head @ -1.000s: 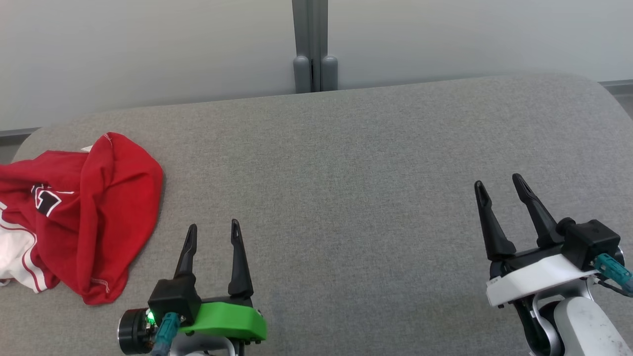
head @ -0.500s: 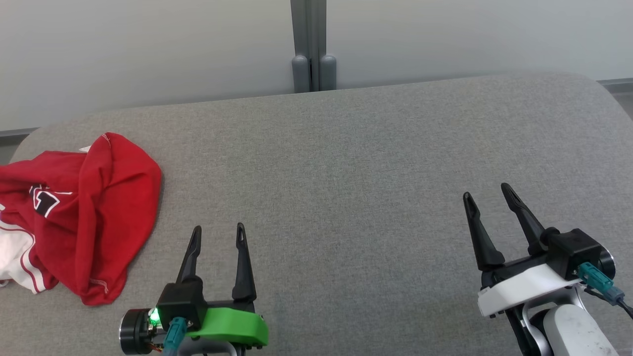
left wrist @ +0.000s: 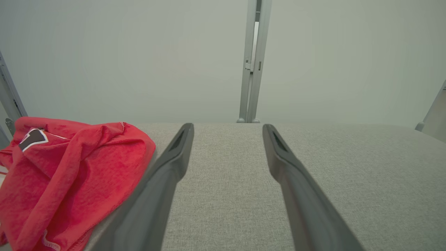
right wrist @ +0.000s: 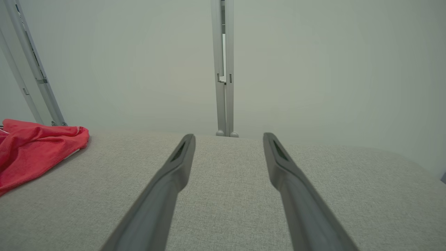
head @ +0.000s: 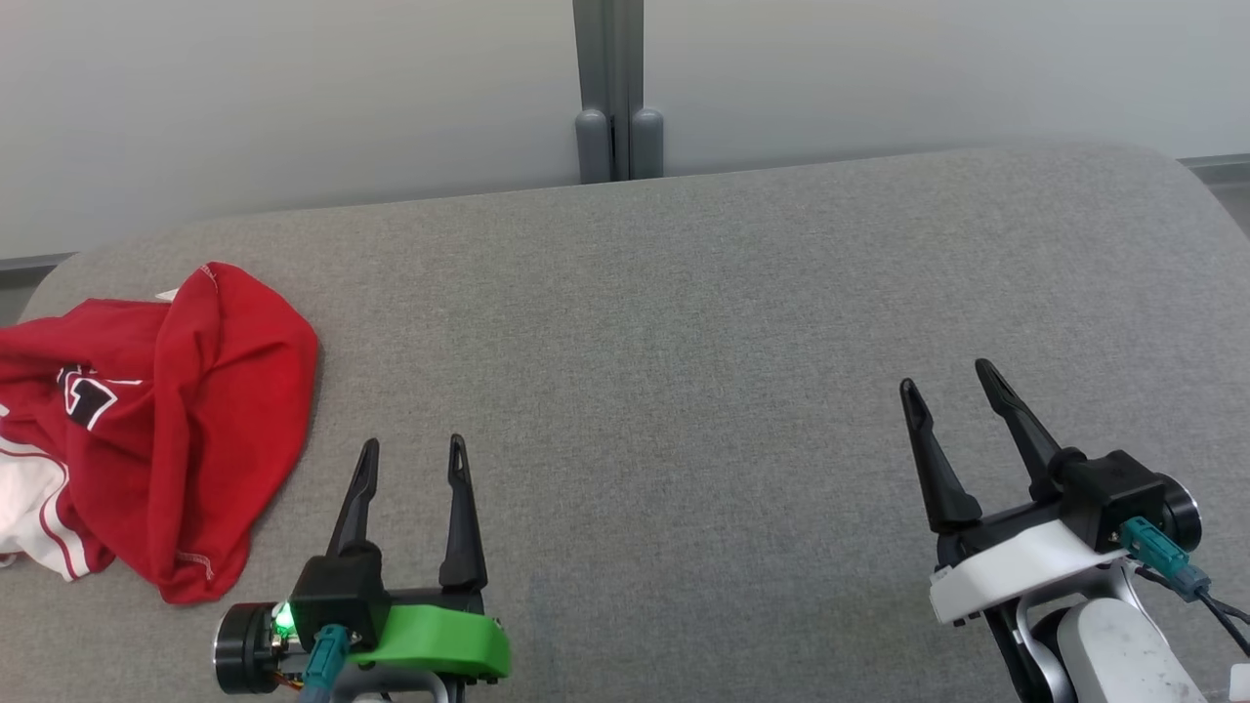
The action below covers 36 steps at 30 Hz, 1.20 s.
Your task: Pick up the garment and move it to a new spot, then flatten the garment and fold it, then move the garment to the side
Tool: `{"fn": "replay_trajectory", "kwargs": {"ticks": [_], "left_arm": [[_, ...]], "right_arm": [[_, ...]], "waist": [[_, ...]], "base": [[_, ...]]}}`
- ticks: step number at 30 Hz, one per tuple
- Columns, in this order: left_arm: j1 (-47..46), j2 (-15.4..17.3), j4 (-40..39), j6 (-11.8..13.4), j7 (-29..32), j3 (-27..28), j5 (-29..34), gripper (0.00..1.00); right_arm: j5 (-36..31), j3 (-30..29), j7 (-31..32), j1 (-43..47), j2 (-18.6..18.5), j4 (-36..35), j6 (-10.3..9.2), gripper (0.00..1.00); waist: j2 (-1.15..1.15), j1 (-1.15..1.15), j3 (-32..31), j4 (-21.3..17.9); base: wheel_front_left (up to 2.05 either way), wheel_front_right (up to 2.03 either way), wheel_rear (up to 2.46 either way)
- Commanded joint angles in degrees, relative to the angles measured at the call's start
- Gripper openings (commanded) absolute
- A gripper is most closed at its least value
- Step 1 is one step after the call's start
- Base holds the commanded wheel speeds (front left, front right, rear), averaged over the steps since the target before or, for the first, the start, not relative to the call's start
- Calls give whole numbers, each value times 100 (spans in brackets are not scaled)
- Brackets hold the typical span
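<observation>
At the table's (head: 684, 322) left edge lies the garment (head: 166, 430), a crumpled red jersey with white trim, heaped rather than spread. Its left part runs out of my head view, so I cannot tell whether any of it hangs over the edge.

My left gripper (head: 412, 442) sits by the near edge, left of the middle, fingers spread, holding nothing and pointing toward the far edge. The garment lies to its left and a little ahead, near but not touching. The closest cloth is the red hem lobe at the heap's near right. The heap's long axis runs roughly from far edge to near edge, about parallel to those fingers.

My right gripper (head: 947, 374) is by the near edge toward the right, also spread and empty. It is well apart from the garment, with most of the table between them.

I judge the pick-up not yet begun, and the left arm is clearly the nearer one. It would need to swing left and turn in toward the heap to pinch a raised fold.
</observation>
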Motion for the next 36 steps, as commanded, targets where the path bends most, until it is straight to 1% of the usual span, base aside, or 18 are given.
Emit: {"fn": "replay_trajectory", "kwargs": {"ticks": [1,19,30,33,36], "left_arm": [[-33,7,-69,-54,-43,67,48,100],[-7,1,-17,-345,-86,323,196,100],[0,4,44,-471,-103,415,240,100],[16,5,119,-568,-105,399,274,100],[8,6,170,-612,-112,423,265,100]], "right_arm": [[-72,-17,-41,-164,3,-58,1,100],[-303,-30,-81,-232,161,10,1,100],[-421,-60,-102,-258,240,85,2,100],[-451,-71,-109,-267,260,113,2,100],[-482,-110,-114,-274,279,146,2,100]], "waist": [[0,0,-1,-1],[0,0,-7,-14],[0,0,-9,-22],[0,0,-11,-25],[0,0,-12,-28]], "base": [[0,0,0],[0,0,0],[0,0,0],[0,0,0],[0,0,0]]}}
